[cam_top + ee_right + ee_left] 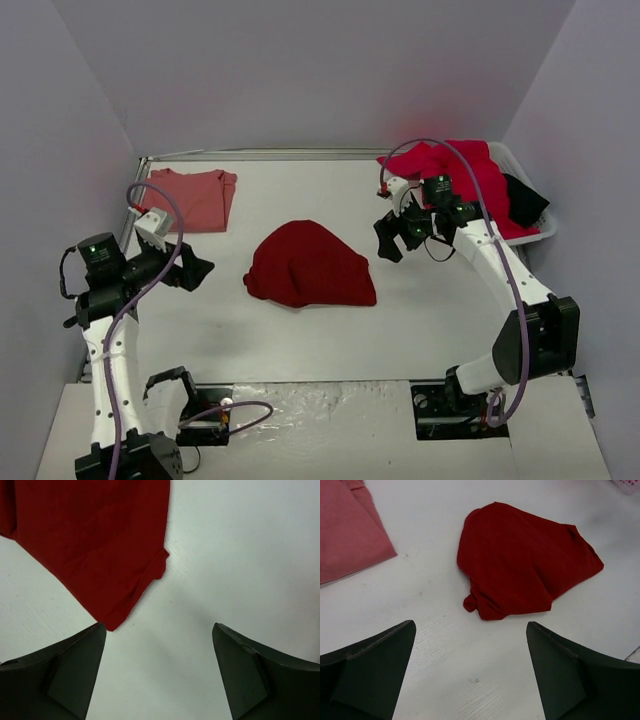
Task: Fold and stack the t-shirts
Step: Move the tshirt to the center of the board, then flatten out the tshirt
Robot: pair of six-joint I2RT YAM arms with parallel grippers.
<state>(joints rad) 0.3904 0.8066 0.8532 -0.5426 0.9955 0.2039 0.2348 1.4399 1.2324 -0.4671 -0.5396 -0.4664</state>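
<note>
Table (pixel 300 340), white, enclosed by plain grey walls (pixel 300 70). Raspberry t-shirt (pixel 460 170) heaped in white basket (pixel 540 232) at far right; crimson t-shirt (pixel 310 265) crumpled at centre; salmon t-shirt (pixel 195 197) folded flat at far left. Left gripper (pixel 192 268) and right gripper (pixel 395 240) flank the crimson t-shirt, apart from it, both spread wide and empty.

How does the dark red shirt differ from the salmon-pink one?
The dark red shirt is deep crimson; the salmon-pink shirt is pale and faded. The salmon-pink shirt lies folded flat; the dark red shirt is a rumpled mound. The dark red shirt sits mid-table; the salmon-pink shirt is at the far left corner. Both are plain and lie on the white table.
</note>
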